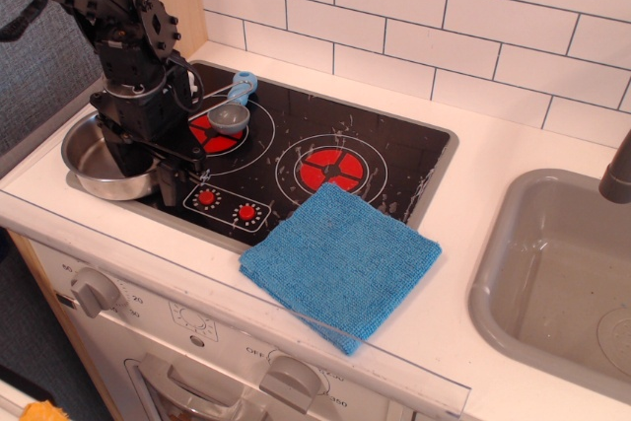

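Note:
My black gripper [148, 179] points down over the right rim of a steel pot [91, 150] that sits at the left edge of the toy stove [385, 160]. One finger [168, 187] shows outside the rim on the black cooktop. The other shows below the gripper body, inside the pot. The jaws look spread across the rim, with nothing lifted. A small grey spoon with a blue handle [235, 111] lies on the left red burner, just right of the arm.
A blue knitted cloth [340, 257] lies over the stove's front right corner and the counter. A second red burner [329, 170] is mid-stove, with two red knobs [226, 205] in front. A grey sink [557, 268] is at the right, and a tiled wall stands behind.

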You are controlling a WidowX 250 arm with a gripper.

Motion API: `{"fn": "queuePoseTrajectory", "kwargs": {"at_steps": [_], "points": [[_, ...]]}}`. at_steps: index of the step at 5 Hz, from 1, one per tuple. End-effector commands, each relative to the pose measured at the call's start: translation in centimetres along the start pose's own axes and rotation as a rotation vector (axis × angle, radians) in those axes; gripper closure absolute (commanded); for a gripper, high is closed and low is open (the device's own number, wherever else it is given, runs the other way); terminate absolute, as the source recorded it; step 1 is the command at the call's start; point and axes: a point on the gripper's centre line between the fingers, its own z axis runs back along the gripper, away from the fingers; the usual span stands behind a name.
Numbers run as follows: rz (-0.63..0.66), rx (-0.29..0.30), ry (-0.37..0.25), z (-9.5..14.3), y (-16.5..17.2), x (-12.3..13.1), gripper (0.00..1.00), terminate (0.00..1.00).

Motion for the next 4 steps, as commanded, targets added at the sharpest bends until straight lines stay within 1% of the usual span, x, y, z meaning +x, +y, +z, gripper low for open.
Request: {"fn": "queuePoseTrajectory", "kwargs": {"at_steps": [1, 4], "points": [[0.01, 0.011, -0.003, 0.7, 0.3, -0.2, 1.0, 0.0], [-0.028, -0.006, -0.017, 1.4, -1.0, 0.7, 1.0, 0.0]]}}
